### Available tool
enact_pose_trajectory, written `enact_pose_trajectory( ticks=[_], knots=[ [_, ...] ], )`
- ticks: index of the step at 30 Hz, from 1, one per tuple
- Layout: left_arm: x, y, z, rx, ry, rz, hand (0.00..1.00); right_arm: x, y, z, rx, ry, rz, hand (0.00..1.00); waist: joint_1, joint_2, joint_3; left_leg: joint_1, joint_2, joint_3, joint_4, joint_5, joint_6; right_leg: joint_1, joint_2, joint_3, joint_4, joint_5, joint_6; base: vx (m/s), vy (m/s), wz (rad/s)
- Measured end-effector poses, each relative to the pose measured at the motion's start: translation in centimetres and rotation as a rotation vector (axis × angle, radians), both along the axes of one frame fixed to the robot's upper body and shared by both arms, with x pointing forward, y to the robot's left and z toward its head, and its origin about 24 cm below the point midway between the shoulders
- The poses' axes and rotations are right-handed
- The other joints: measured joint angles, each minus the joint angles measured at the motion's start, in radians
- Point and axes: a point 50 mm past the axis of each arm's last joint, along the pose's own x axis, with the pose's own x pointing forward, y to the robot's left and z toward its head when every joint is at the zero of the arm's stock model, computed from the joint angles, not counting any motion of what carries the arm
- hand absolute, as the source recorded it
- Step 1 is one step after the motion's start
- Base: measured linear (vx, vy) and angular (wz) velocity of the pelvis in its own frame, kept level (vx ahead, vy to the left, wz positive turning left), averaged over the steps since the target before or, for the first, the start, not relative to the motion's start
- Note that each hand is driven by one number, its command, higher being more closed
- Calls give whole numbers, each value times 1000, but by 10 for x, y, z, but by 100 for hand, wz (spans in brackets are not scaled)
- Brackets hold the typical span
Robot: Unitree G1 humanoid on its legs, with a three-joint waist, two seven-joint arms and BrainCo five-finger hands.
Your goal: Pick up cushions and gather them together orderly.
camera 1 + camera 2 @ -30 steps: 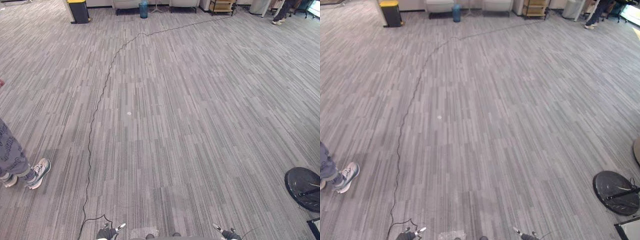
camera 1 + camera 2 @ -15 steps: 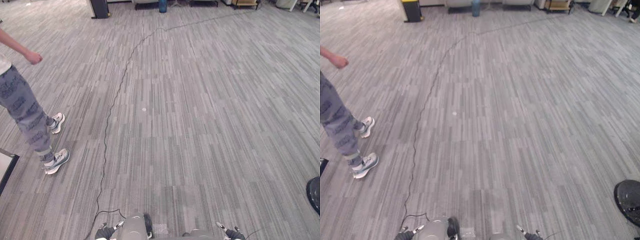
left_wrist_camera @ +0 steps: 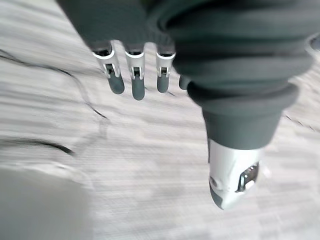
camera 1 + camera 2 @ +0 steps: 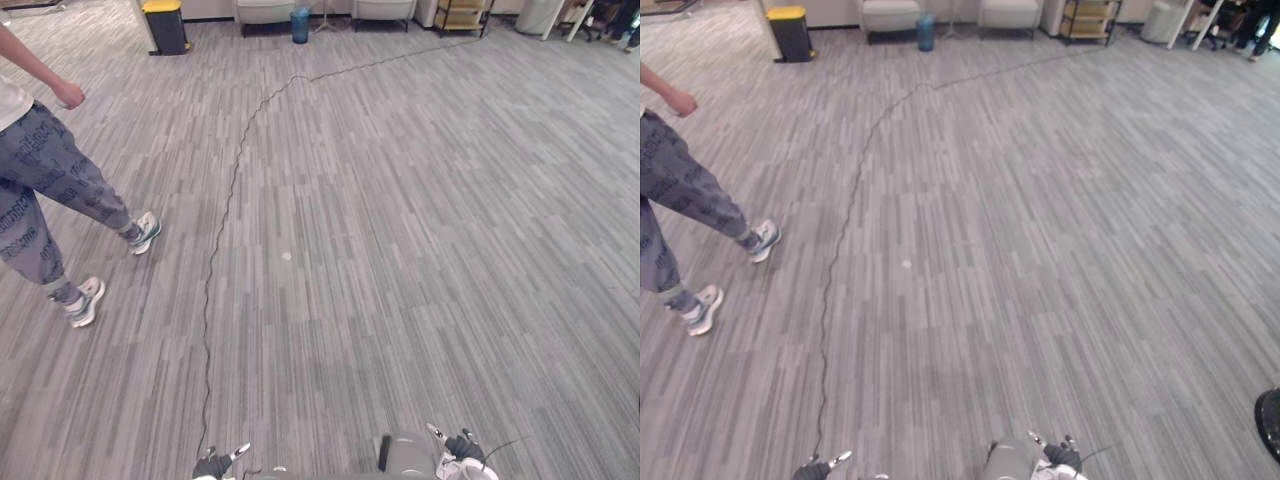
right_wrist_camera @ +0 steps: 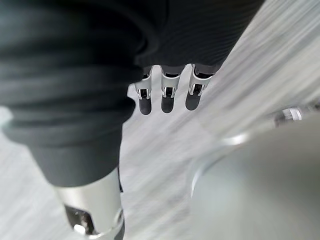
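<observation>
My left hand [image 4: 213, 465] hangs low at the bottom edge of the head views, over grey striped carpet [image 4: 400, 250]. In the left wrist view its fingers [image 3: 132, 75] point straight down and its thumb [image 3: 232, 175] stands apart, with nothing between them. My right hand [image 4: 462, 447] hangs at the lower right. In the right wrist view its fingers [image 5: 167, 95] are straight too, and it is empty above the carpet.
A person [image 4: 40, 170] in patterned trousers and sneakers walks at the left. Along the far wall stand a yellow-topped black bin [image 4: 165, 25], a blue container [image 4: 300, 25], pale seats [image 4: 265, 10] and a shelf [image 4: 460, 12]. A black round base [image 4: 1270, 420] shows at the right edge.
The camera has swung, so the whole floor has shifted. The person at the left has come further into view and taken a stride. Both hands still hang open and empty.
</observation>
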Motion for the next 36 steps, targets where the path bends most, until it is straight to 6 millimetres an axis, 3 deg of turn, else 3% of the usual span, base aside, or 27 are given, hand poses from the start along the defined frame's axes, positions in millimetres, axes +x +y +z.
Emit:
enact_pose_trajectory(
  ticks=[1, 2, 3, 4, 6, 8, 9, 10, 11, 12, 13, 15, 16, 17, 18, 20, 21, 22, 23, 24, 25, 27, 29, 31, 34, 35, 36],
  knots=[
    [7, -4, 1, -6, -13, -22, 0, 1, 0, 0, -4, 2, 7, 0, -8, -2, 3, 20, 0, -25, -20, -1, -11, -25, 21, -18, -108, 34, -8, 722, -18, 79],
    [14, -8, 2, -10, -29, -51, 0, -5, 1, -2, -3, 24, 14, 0, -13, -13, 12, 48, -3, -64, -37, -1, -22, -34, 52, -18, -279, 116, -14, 663, -78, 95],
    [14, -13, 1, -21, -25, -73, 0, -22, 6, -9, 21, 93, 16, 0, -27, -41, 11, 98, -29, -156, -57, 4, -34, -12, 88, 21, -457, 333, -90, 693, -111, 87],
    [15, -18, 1, -35, -24, -73, 0, -28, 2, -11, 20, 117, 11, 0, -36, -21, 9, 114, -3, -198, -53, 3, -35, -9, 112, 28, -421, 335, -121, 693, -140, 48],
    [15, -22, 0, -60, -30, -34, 0, -21, -3, -8, 10, 97, -6, 0, -25, 27, 18, 78, 46, -257, 69, 60, -120, 3, 141, 15, -384, 253, -131, 743, -186, -18],
    [14, -22, 0, -79, -37, 34, 0, -18, -6, -6, -3, 82, -7, 0, -29, 52, 31, -16, 84, -266, 334, 160, -139, 62, 169, 19, -387, 197, -128, 647, -144, -23],
    [13, -26, 0, -97, -47, 68, 0, -17, -8, -4, -15, 66, -8, 0, -22, 65, 42, -116, 131, -265, 598, 273, -177, 146, 189, 34, -414, 161, -131, 587, -63, -23],
    [17, -25, 2, -95, -71, 79, 0, -15, -8, -2, -19, 51, -7, 0, -17, 65, 48, -185, 179, -240, 774, 247, -142, 220, 203, 44, -436, 128, -132, 571, -41, -25],
    [19, -23, 3, -91, -84, 85, 0, -13, -6, -2, -16, 42, -3, 0, -12, 60, 51, -217, 204, -220, 840, 226, -111, 262, 204, 50, -441, 110, -132, 654, -33, -23],
    [23, -19, 6, -79, -109, 90, 0, -11, -2, -2, -8, 32, 0, 0, 2, 35, 56, -284, 243, -173, 905, 187, -73, 343, 203, 72, -465, 67, -133, 438, -22, -18],
    [24, -18, 7, -78, -116, 89, 0, -11, -1, -2, -6, 31, 3, 0, 6, 31, 52, -302, 251, -162, 904, 176, -68, 359, 203, 78, -474, 61, -131, 590, 3, -27],
    [28, -17, 10, -72, -141, 91, 0, -6, 7, -2, 19, 17, 14, 0, 21, 29, 38, -446, 275, -113, 779, 117, -54, 471, 195, 109, -545, 25, -102, 409, 49, -27],
    [28, -19, 10, -76, -145, 93, 0, -5, 10, -3, 26, 14, 12, 0, 24, 27, 37, -468, 271, -101, 724, 111, -52, 488, 186, 115, -554, 20, -94, 526, 147, -27],
    [28, -18, 11, -76, -148, 100, 0, -1, 12, -1, 31, -4, 4, 0, 28, 23, 37, -492, 234, -93, 548, 113, -53, 530, 163, 135, -569, 3, -75, 655, 224, -40],
    [27, -17, 11, -74, -155, 105, 0, 0, 15, -2, 40, -7, -5, 0, 36, 18, 37, -503, 172, -114, 303, 154, -71, 561, 126, 161, -580, -24, -49, 669, 260, -47],
    [25, -19, 10, -73, -150, 88, 0, -2, 12, -2, 35, 1, -5, 0, 51, 20, 36, -511, 130, -173, 125, 249, -101, 590, 104, 201, -603, -53, -19, 513, 266, -71],
    [19, -15, 8, -71, -136, 100, 0, -7, 15, -5, 45, 27, -7, 0, 66, -2, 13, -512, 86, -197, 129, 332, -58, 624, 70, 257, -640, -66, 2, 621, 318, -76],
    [20, -12, 9, -62, -135, 97, 0, -12, 20, -7, 58, 42, -11, 0, 62, -16, -4, -514, 76, -179, 139, 304, -47, 620, 50, 270, -639, -61, -2, 792, 372, -72],
    [20, -9, 9, -57, -130, 99, 0, -12, 23, -8, 70, 39, -25, 0, 57, -29, -10, -516, 73, -159, 192, 267, -12, 599, 34, 305, -594, -26, 0, 640, 309, -46],
    [17, -6, 8, -48, -121, 105, 0, -17, 26, -9, 82, 49, -41, 0, 61, -49, -22, -488, 66, -123, 214, 229, 16, 566, 13, 343, -484, -12, 30, 609, 305, -53],
    [16, -4, 8, -45, -116, 104, 0, -18, 27, -10, 85, 51, -42, 0, 62, -55, -25, -466, 62, -110, 214, 216, 24, 539, 7, 359, -413, -1, 50, 556, 282, -65],
    [15, -5, 6, -38, -95, 87, 0, -14, 26, -8, 79, 32, -33, 0, 51, -57, -20, -341, 51, -75, 174, 167, 43, 394, -13, 372, -34, 89, 146, 470, 198, -70],
    [13, -6, 5, -34, -79, 83, 0, -13, 24, -7, 69, 29, -18, 0, 44, -53, -11, -219, 49, -34, 122, 144, 43, 291, -32, 300, 175, 76, 121, 484, 169, -68],
    [14, -9, 4, -38, -72, 66, 0, -7, 23, -4, 47, 6, 16, 0, 38, -43, -6, -92, 54, 16, 33, 141, 40, 211, -45, 165, 181, 32, 54, 433, 119, -68],
    [17, -15, 3, -52, -68, 36, 0, 1, 24, -2, 48, -19, 35, 0, 13, -41, -4, 4, 70, 79, -53, 138, 31, 113, -26, -22, -33, 3, 23, 403, 53, -48],
    [21, -18, 4, -57, -74, 17, 0, 6, 24, 0, 46, -35, 41, 0, 9, -36, -1, 29, 75, 100, -82, 129, 10, 81, 2, -67, -175, 42, 8, 401, -32, -47],
    [22, -19, 3, -52, -64, -9, 0, 9, 25, 0, 51, -39, 46, 0, 4, -44, 2, 51, 67, 106, -101, 118, -15, 59, 43, -83, -364, 132, -5, 428, -60, -39]
  ],
)
